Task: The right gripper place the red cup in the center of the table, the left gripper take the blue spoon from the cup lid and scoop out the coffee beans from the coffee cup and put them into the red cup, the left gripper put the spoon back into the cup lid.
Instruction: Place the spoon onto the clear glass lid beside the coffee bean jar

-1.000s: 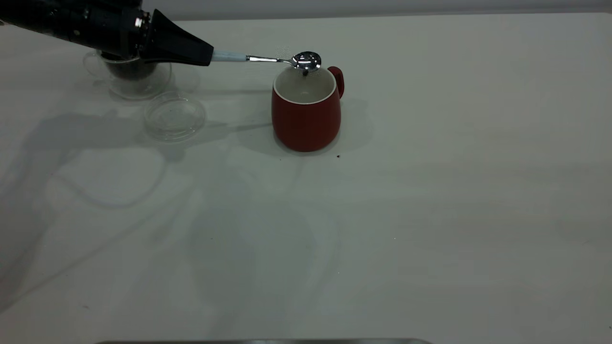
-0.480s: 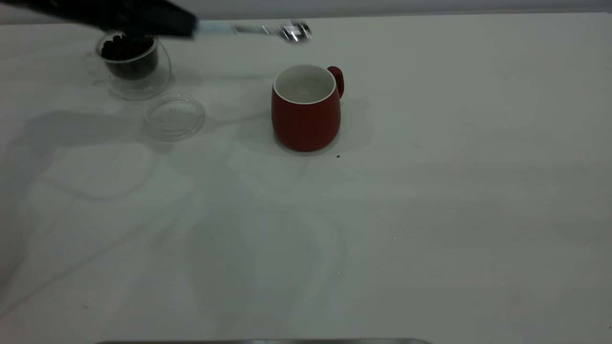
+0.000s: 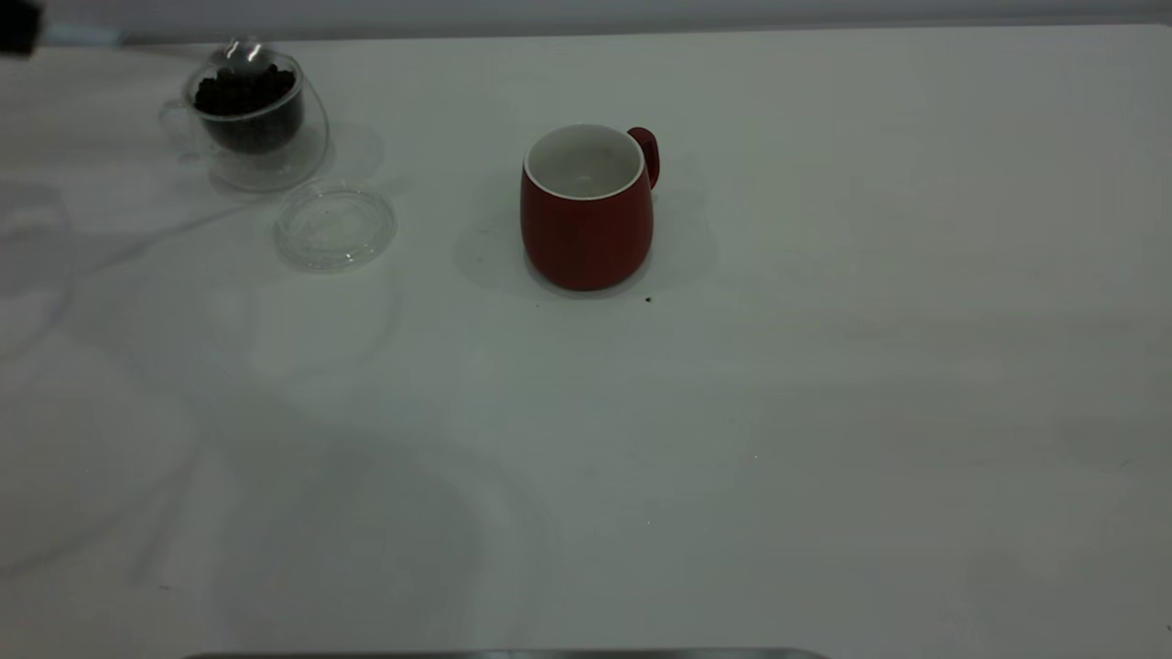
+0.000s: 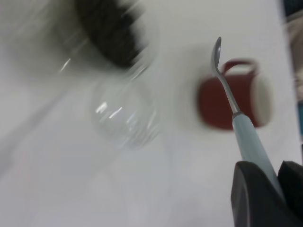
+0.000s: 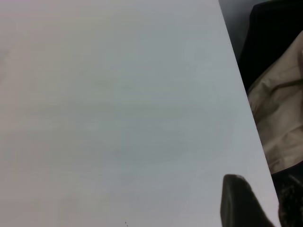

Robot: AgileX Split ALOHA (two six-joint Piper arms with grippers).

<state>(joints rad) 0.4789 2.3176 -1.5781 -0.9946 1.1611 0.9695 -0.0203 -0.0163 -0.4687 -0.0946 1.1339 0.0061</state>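
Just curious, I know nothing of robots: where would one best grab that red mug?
Probably by the rim of the red cup, from straight above: it stands upright with an open mouth, and its loop handle is small and sticks out to the right.

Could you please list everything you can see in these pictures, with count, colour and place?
red cup: one, dark red with white inside, upright near the middle of the table, handle toward the right side.
coffee cup: one, clear glass, far left of the table.
coffee beans: many, dark brown, inside the coffee cup.
cup lid: one, clear glass, flat on the table, just in front of the coffee cup and to its right, nothing on it.
blue spoon: one, pale blue handle and steel bowl, held in the air.
table: one, white, with a few dark specks near the red cup.
left gripper: black, shut on the blue spoon's handle, at the far left edge.
right gripper: black, only partly seen, beside the table's edge.
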